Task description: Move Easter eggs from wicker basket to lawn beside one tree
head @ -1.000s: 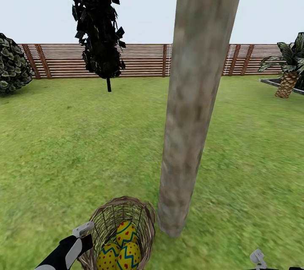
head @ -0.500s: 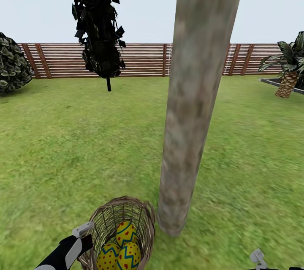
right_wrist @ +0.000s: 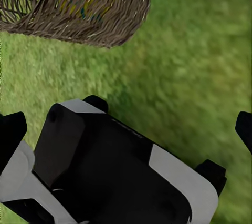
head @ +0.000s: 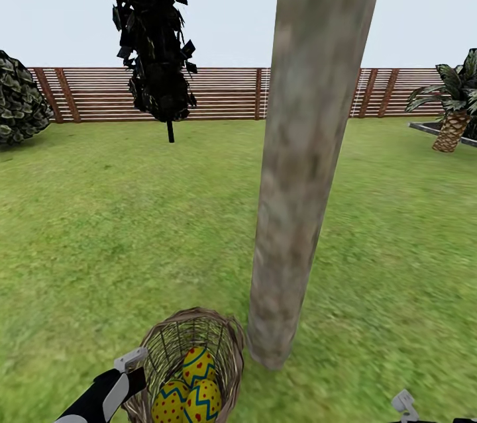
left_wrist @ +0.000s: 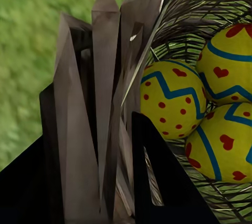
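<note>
While the three Easter eggs lie bunched together inside the wicker basket, which sits upright beside the foot of the tree, your left gripper is pinching the basket's rim wall: in the left wrist view one dark finger sits inside the weave next to the nearest egg and the other outside it. Your left arm comes in low from the near left, ending at the basket's left edge. Your right gripper barely peeks in at the near right, and you cannot tell whether it is spread or pressed together. The basket's right edge nearly touches the trunk. To the left and right of the trunk you have open lawn, running back to the fence, the thin dark tree and a bush.
</note>
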Motion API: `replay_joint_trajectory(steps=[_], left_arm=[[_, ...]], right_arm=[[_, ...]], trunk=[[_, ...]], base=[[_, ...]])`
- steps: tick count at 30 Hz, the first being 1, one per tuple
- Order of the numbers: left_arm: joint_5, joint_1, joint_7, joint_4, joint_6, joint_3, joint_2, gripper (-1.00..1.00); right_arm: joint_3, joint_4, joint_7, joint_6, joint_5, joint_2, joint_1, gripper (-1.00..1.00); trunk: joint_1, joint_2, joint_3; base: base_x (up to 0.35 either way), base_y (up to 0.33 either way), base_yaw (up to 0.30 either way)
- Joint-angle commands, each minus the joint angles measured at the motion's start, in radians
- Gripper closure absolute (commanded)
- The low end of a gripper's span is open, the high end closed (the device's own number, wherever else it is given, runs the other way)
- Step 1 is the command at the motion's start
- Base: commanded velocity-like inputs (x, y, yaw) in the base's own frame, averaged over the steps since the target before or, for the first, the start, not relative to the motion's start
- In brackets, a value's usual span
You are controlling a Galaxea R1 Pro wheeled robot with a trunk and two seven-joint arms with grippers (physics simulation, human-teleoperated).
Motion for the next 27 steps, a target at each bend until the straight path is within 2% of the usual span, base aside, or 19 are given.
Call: replay_joint_trajectory(steps=[1, 7, 27], left_arm=[[0.013, 0.0, 0.005, -0.003, 0.005, 0.001, 0.0, 1.0], [0.01, 0.0, 0.005, -0.001, 0.005, 0.0, -0.001, 1.0], [0.009, 0.0, 0.005, -0.001, 0.005, 0.001, 0.0, 1.0]], right_arm=[[-0.008, -0.001, 0.006, 0.01, 0.007, 0.001, -0.001, -1.0], [-0.008, -0.003, 0.007, 0.009, 0.002, 0.004, -0.001, -1.0], [-0.008, -0.007, 0.007, 0.009, 0.0, 0.001, -0.001, -1.0]], trunk=[[0.0, -0.001, -0.001], [0.0, -0.001, -0.001], [0.077, -0.141, -0.064]], base=[[0.0, 0.0, 0.0], [0.0, 0.0, 0.0], [0.0, 0.0, 0.0]])
